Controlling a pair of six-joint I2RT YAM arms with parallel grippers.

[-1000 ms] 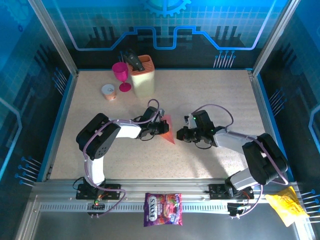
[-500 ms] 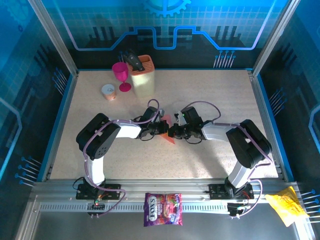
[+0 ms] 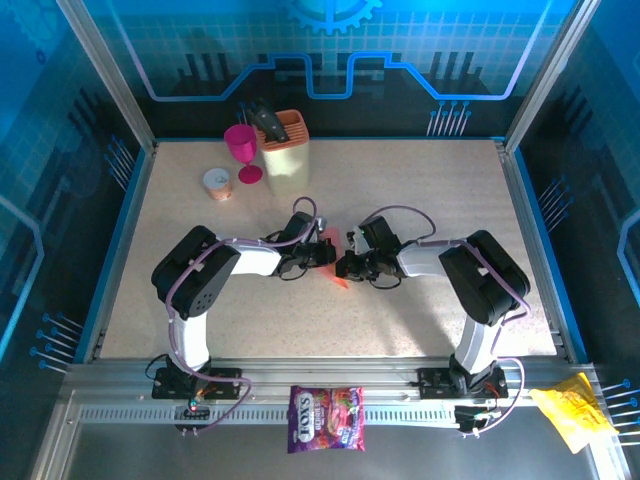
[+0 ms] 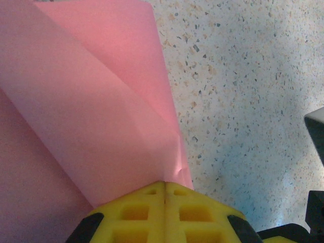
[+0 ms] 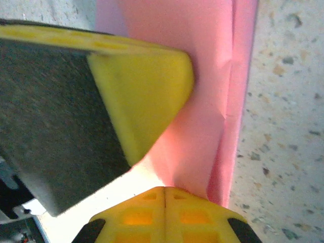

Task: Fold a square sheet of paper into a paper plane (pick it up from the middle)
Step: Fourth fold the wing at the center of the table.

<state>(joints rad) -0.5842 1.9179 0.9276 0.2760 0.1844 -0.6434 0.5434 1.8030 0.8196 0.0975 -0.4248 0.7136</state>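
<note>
The folding seems to be at a middle stage. The thin, matte pink-red sheet of paper is at the centre of the speckled beige worktop, doubled into a long flap with soft creases that are not yet sharp. The jaws of the left arm are fully closed and pinch the paper where its folds run together. The jaws of the right arm are closed too, on the folded edge just beside them. The pads are yellow and blocky, with square hollows. The next move, I think, calls for pressing the crease flat without tearing so thin a sheet.
</note>
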